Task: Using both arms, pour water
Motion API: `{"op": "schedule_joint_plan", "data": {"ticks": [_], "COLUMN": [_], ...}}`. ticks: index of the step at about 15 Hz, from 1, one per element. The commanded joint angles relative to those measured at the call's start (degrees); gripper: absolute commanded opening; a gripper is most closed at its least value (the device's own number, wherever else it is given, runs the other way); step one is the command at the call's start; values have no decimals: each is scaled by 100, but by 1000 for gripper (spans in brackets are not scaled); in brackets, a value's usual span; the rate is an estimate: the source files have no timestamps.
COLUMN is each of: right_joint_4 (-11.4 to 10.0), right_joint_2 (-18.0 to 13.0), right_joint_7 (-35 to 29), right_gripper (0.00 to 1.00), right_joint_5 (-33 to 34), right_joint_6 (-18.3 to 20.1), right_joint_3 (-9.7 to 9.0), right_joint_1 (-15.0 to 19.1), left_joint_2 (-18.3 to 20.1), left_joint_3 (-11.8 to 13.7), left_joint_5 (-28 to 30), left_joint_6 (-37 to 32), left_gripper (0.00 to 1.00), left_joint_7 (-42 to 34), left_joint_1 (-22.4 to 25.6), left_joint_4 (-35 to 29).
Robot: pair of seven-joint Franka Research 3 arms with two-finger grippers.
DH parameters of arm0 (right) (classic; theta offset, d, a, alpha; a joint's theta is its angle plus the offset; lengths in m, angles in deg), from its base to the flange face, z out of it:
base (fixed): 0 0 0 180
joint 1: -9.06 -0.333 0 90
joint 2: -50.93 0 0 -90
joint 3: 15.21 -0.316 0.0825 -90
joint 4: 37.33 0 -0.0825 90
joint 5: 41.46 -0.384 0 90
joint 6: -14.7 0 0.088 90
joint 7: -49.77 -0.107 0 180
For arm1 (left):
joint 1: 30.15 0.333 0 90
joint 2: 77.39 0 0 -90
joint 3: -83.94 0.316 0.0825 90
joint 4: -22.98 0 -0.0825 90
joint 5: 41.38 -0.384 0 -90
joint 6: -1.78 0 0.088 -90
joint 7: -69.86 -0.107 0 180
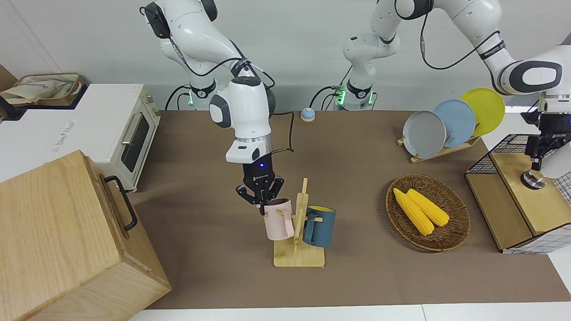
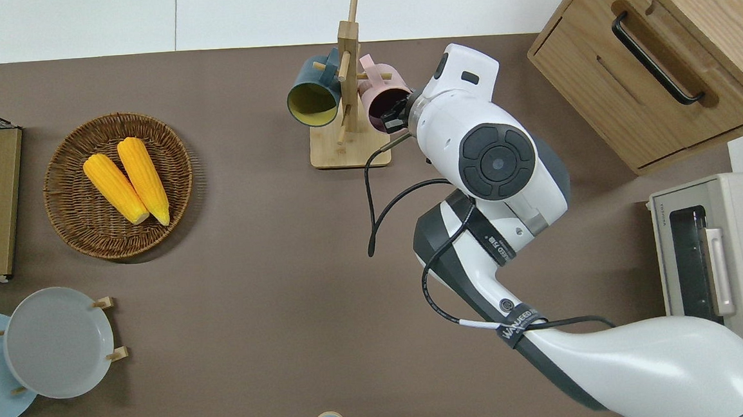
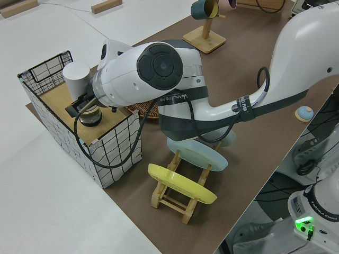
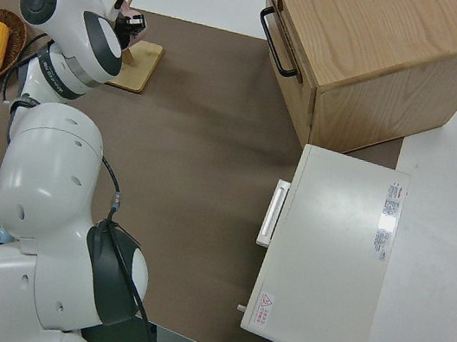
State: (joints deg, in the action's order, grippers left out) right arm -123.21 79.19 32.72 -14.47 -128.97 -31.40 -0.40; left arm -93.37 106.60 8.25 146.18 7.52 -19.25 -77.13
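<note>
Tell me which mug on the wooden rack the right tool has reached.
The pale pink ceramic mug, with the right tool at its rim; the dark blue mug hangs untouched beside it.

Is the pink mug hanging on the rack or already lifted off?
Still hanging: the pink mug sits tilted on the wooden rack, right claw closed on its rim.

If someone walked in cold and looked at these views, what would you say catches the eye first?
Most likely the right gripper, shut on the rim of the pink mug, which hangs tilted on the wooden mug rack beside a dark blue mug. Next, the two bright yellow corn cobs in the wicker basket, toward the left arm's end of the table. There the left gripper is open beside a white container with a silver base on the wire crate's wooden top.
</note>
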Motion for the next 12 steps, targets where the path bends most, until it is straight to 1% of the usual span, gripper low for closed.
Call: {"op": "schedule_joint_plan", "data": {"ticks": [1,2,3,6,7,8,10,12], "right_joint_4": [115,115,115,106,98,80,71,71], "right_joint_2": [74,65,65,47,30,4,-40,-49], "right_joint_7": [35,35,26,17,26,35,35,35], "right_gripper": [0,0,0,0,0,0,0,0], "right_joint_5": [254,324,438,597,702,807,913,914], "right_joint_6": [-3,14,41,58,67,76,225,252], "right_joint_3": [-42,-42,-42,-42,-42,-51,-94,-112], "right_joint_1": [-73,-82,-90,-91,-64,-21,32,59], "left_joint_2": [-54,-54,-54,-63,-63,-63,-63,-63], "left_joint_3": [-25,-25,-25,-25,-25,-25,-8,-8], "left_joint_5": [161,152,152,161,161,161,161,152], "left_joint_6": [123,123,132,123,132,132,132,123], "left_gripper": [773,622,501,201,82,1,0,0], "left_joint_7": [-121,-121,-121,-121,-130,-130,-121,-121], "left_joint_1": [18,18,18,27,27,44,44,44], "left_joint_4": [44,53,45,44,44,44,44,44]}}
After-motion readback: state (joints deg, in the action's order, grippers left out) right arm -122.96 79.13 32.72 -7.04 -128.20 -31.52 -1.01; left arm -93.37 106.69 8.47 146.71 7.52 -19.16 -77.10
